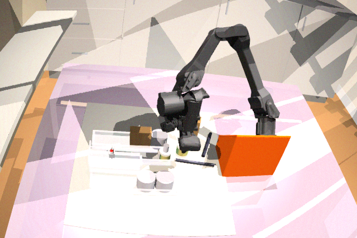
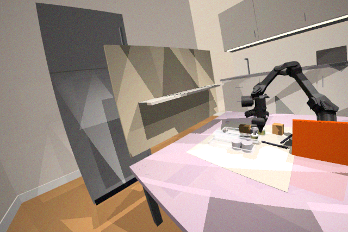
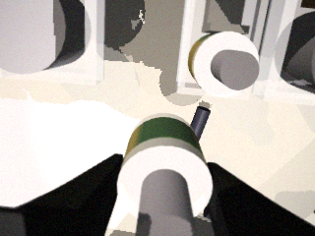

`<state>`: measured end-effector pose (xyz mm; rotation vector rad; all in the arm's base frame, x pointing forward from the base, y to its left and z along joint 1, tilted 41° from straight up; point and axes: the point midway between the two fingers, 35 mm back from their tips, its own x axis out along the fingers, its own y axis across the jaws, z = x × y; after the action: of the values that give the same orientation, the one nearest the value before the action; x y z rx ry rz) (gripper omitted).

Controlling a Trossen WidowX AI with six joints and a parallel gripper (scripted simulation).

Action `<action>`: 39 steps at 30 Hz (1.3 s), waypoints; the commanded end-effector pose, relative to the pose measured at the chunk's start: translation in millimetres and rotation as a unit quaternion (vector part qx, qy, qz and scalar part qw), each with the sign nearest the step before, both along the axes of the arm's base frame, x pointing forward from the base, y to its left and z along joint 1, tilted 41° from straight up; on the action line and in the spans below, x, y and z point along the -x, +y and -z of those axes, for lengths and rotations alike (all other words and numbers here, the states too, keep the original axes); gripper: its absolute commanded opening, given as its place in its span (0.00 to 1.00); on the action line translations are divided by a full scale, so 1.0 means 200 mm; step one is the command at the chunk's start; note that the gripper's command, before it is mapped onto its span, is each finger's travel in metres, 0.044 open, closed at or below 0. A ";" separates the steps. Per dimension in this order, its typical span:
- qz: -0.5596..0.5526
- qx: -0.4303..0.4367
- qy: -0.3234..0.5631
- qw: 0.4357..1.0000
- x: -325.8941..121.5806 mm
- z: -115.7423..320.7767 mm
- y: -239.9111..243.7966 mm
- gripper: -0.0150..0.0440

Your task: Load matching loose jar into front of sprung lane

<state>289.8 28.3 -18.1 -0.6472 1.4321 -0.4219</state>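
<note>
Your gripper (image 3: 164,197) has the loose jar (image 3: 164,147) clenched

You see the green-banded jar held between both fingers, just in front of the lane; the matching jar (image 3: 223,61) stands inside it; a dark pen (image 3: 199,119) lies between them.

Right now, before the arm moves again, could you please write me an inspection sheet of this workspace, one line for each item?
Surface: pink table with a pale mat under the work.
Job's things: green-banded jar held in the jaws; matching jar stands in the white lane rack, ahead of the held one.
Clutter: three grey cylinders, brown block, two dark rods, orange panel.
Grippers: gripper shut on the jar, close in front of the rack.
Cables: nothing seen.
Surroundings: cabinets, leaning board, wood floor.
</note>
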 end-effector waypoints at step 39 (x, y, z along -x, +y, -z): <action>-0.003 0.013 0.005 1.000 -0.09 0.03 -0.24 0.25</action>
<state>304.2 -20.7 -26.3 -0.6733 1.4420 -0.4323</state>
